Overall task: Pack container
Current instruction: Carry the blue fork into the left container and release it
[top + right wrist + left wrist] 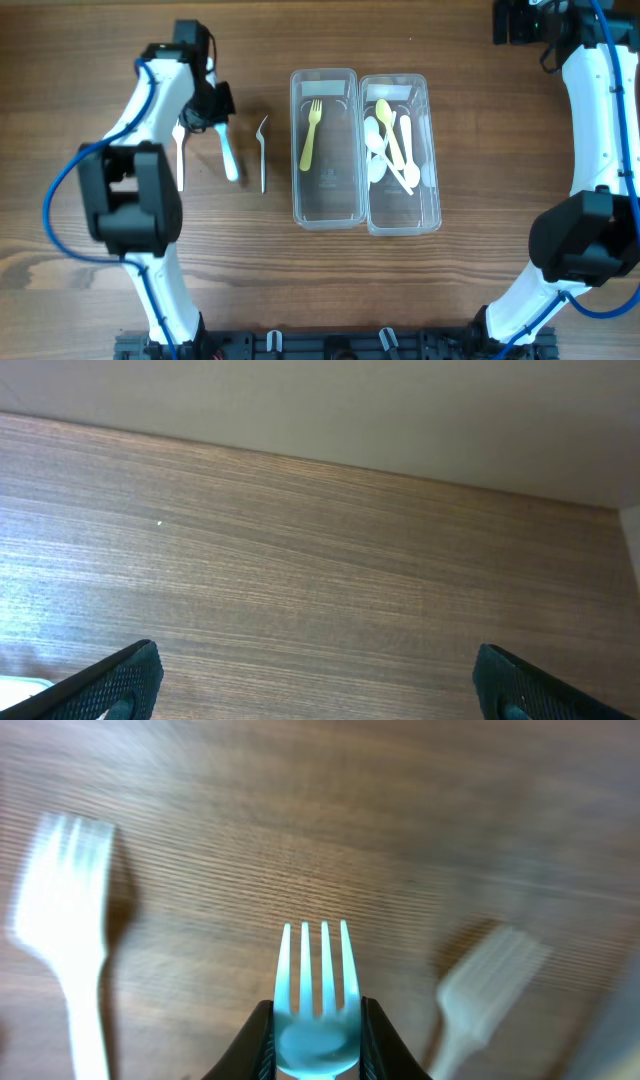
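Observation:
My left gripper (215, 120) is shut on a light blue fork (228, 155), whose prongs show between the jaws in the left wrist view (316, 990). A white fork (179, 155) lies to its left and another to its right on the table. The left clear container (324, 205) holds a yellow fork (311, 135). The right clear container (402, 218) holds several white spoons (385, 155) and a yellow spoon (390, 125). My right gripper (315, 680) is open and empty at the far right back corner.
The wooden table (480, 200) stretches around the containers. The two white forks show blurred on either side of my left gripper. A pale wall (320, 410) borders the table's far edge.

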Controlling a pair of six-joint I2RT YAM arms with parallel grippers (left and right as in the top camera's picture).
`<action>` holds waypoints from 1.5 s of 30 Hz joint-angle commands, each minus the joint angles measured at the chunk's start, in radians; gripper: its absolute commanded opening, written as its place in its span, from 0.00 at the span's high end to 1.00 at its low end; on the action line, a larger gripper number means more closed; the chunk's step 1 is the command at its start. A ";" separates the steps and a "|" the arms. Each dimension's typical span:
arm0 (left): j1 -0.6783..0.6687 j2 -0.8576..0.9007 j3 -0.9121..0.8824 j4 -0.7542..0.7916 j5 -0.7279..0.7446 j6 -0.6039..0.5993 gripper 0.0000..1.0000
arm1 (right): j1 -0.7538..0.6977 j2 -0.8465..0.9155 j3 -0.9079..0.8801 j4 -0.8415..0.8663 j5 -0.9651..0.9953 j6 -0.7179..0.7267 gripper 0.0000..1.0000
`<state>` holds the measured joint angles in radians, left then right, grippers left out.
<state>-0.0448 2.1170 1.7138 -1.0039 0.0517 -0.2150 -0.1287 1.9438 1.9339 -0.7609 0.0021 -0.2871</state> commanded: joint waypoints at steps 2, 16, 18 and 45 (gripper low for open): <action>-0.003 -0.151 0.002 0.030 0.132 -0.003 0.88 | 0.007 0.001 -0.004 0.002 0.013 -0.008 0.00; -0.059 -0.269 0.002 0.226 0.452 -0.212 0.90 | 0.007 0.001 -0.004 0.002 0.013 -0.008 0.00; -0.087 -0.268 0.002 0.238 0.452 -0.212 0.90 | 0.007 0.001 -0.004 0.001 0.013 -0.008 0.00; -0.245 -0.193 0.002 0.250 0.355 -0.182 0.68 | 0.007 0.001 -0.004 0.001 0.013 -0.008 0.00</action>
<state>-0.3393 1.9301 1.7138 -0.7628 0.4168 -0.4061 -0.1287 1.9438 1.9339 -0.7609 0.0021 -0.2871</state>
